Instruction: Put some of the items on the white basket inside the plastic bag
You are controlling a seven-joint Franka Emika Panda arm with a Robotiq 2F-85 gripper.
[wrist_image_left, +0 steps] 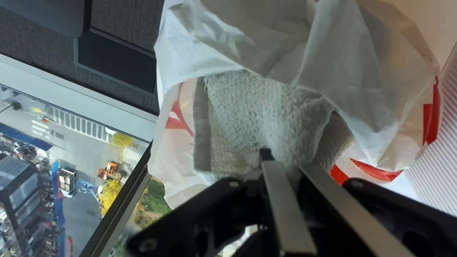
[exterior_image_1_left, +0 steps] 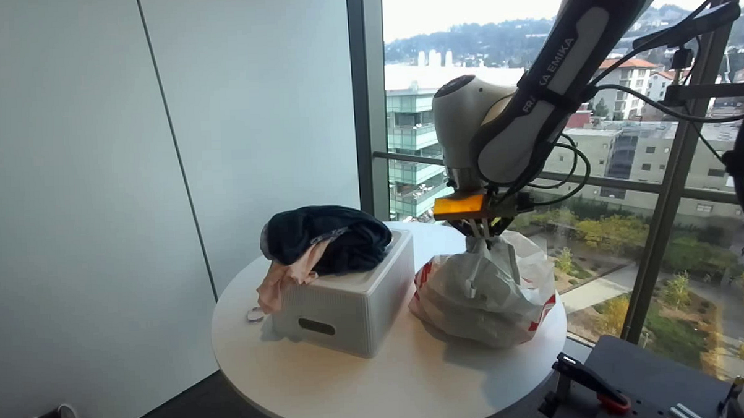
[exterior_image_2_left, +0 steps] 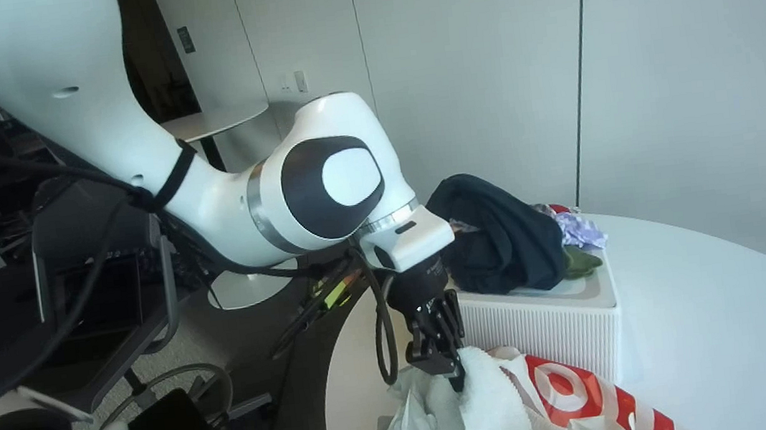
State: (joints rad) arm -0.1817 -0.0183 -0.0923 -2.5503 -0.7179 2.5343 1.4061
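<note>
In an exterior view, the end effector stands directly above the plastic bag, its tips at the bag's upper folds. The white basket sits just beside the bag on the tabletop, bearing a dark garment and a peach cloth. In an exterior view, a white towel rises from the bag to the fingertips; a lilac cloth and a green piece lie on the basket, beyond the bag. In the wrist view, the fingers are close together, towel bunched at their tips within the bag's mouth; assessed as clenched on the towel. Governing relation, in this inspector's judgement: the bag's mouth lies straight below the end effector, the towel's drape running down into it, so the coming move calls for release there, clear of the bag's overhanging flap.
</note>
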